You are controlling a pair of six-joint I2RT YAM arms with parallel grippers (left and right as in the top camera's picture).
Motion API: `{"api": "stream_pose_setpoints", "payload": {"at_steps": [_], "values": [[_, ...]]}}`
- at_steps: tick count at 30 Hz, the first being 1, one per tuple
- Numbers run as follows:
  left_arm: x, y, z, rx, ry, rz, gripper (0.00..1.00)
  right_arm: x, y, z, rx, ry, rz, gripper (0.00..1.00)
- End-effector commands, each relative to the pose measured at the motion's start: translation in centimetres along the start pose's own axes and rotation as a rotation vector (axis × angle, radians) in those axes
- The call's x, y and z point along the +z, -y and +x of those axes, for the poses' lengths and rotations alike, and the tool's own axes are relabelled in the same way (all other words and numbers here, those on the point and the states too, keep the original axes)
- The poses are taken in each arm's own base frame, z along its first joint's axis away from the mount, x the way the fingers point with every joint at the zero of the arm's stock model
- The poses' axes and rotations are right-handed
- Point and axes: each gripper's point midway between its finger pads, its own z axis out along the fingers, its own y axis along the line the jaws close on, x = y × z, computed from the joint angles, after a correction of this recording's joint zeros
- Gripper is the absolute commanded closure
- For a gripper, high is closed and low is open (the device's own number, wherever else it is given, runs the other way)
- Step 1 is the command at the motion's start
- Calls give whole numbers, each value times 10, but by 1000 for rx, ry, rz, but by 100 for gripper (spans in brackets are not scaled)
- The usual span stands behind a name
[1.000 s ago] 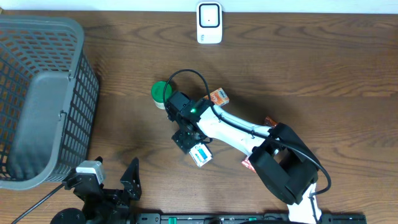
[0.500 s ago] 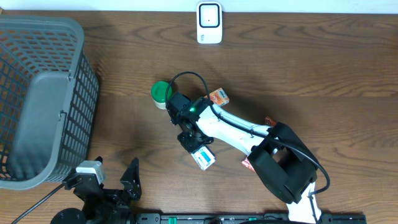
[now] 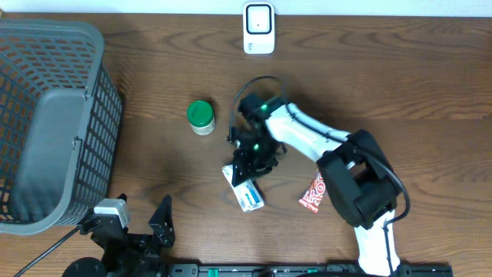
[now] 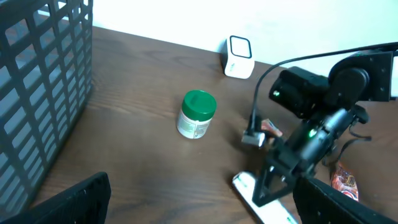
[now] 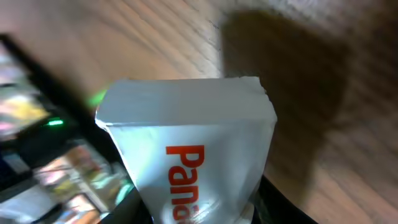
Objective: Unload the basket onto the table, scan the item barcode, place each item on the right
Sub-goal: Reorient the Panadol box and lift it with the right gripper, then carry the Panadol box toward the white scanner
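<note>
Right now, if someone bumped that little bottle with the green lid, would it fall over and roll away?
Probably not easily: the bottle stands upright and looks squat, so a gentle push would likely slide it. If it did tip, its round body would probably roll across the table. It seems small and likely light, though its contents are hidden.

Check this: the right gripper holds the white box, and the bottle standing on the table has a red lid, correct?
Not quite: the bottle has a green lid, not red, as the left wrist view shows. The right gripper does hold the white box.
</note>
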Motion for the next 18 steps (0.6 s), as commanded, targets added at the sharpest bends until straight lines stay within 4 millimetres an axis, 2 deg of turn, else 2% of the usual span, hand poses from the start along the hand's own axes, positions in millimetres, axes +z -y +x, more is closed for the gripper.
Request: {"api": "stream_pose_setpoints", "payload": {"at_steps": [1, 5, 11, 14, 18], "values": [[0, 3, 1, 4, -4, 17, 6, -34, -26, -9, -28, 53, -316, 83], [0, 3, 1, 4, -4, 17, 6, -65, -27, -16, -18, 117, -470, 82], [0, 3, 1, 4, -4, 17, 6, -100, -22, -21, -36, 200, -614, 82], [0, 3, 1, 4, -4, 17, 6, -114, -19, -20, -62, 240, -631, 83], [0, 3, 1, 4, -4, 17, 6, -136, -24, -11, -120, 293, -622, 82]]}}
